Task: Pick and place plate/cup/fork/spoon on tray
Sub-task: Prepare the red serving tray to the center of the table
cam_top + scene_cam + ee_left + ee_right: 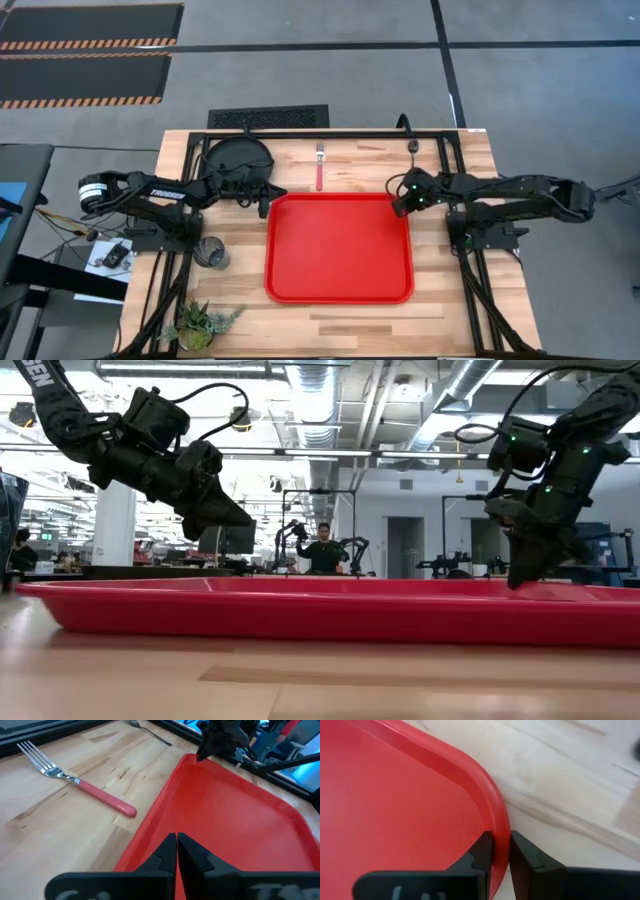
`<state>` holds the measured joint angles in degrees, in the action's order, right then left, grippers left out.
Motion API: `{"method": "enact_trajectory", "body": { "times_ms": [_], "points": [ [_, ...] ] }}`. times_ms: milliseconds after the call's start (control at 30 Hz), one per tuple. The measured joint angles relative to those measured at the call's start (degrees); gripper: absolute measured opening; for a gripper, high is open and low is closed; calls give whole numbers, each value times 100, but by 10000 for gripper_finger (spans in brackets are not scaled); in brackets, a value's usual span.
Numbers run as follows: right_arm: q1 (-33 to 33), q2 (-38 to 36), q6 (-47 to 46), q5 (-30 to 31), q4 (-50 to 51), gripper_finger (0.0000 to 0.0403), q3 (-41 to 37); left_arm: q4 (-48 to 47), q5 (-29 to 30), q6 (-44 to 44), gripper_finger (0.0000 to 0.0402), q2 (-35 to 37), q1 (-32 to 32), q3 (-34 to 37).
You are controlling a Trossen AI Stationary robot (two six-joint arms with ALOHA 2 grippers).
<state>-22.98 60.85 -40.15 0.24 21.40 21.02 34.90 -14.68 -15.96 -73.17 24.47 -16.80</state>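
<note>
- The right gripper (500,851) sits low at the far right corner of the tray (340,285), its fingers straddling the raised rim with only a narrow gap between them; whether they actually pinch the rim I cannot tell. If it lifts or swings from here, the tray could drag or tilt off its spot
- The left gripper (177,851) hovers over the tray's far left corner with its fingers pressed together and nothing between them. Dropping like that, it would only jab the rim or nudge the tray toward the other arm
- The tray holds nothing yet, so all four items remain to be moved, and any shift of the tray spoils the later placements
- The plate (238,157) lies at the far left of the table, partly under the left arm; a careless sweep of that arm could knock or slide it
- The fork (75,780) lies just beyond the tray's far edge, between the two grippers, and the spoon (413,150) lies farther right near the table's far edge. Both are thin and flat, so a closing grip may skid over them
- The cup (211,253) stands left of the tray beside the left arm's base, with a potted plant (197,325) at the near left corner; the arm's elbow could tip either
</note>
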Motion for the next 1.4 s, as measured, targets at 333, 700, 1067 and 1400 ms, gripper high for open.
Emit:
{"method": "enact_trajectory", "body": {
  "times_ms": [333,700,1067,1400],
  "points": [
    [-7,705,251,-163,-360,61,243,-111,37,2,0,0,0,-2],
    [-192,703,226,-49,233,61,599,-153,35,23,0,0,0,-2],
    [-197,702,248,-38,318,62,599,-232,50,26,0,0,0,-2],
    [-180,702,30,-53,542,68,599,-245,52,23,0,0,-2,-2]
  ]
}}
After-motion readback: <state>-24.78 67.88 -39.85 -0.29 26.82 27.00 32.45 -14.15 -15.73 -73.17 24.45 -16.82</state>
